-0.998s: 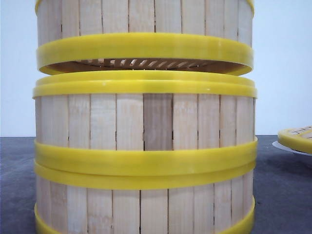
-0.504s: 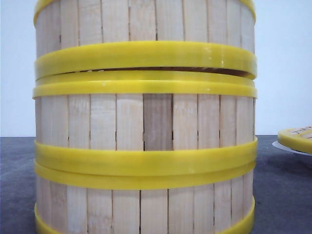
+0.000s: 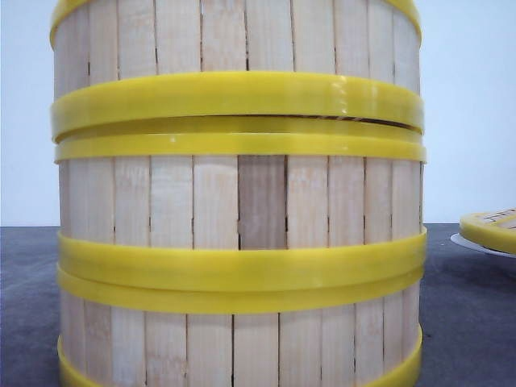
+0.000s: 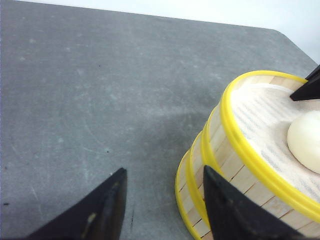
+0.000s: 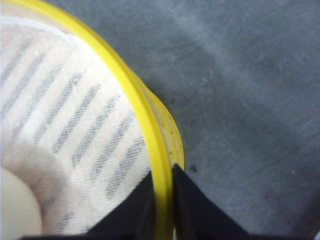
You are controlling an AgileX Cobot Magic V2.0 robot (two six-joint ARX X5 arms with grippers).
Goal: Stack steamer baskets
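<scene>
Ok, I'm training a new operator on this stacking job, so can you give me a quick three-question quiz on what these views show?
1. True or false: the left jaws are clamped on the top basket.
2. What lies inside the top basket? A) a white bun B) a spoon C) nothing
3. How many steamer baskets make up the stack?

Key: 1 false, the left jaws are open beside the stack and hold nothing; 2 A; 3 three.
</scene>
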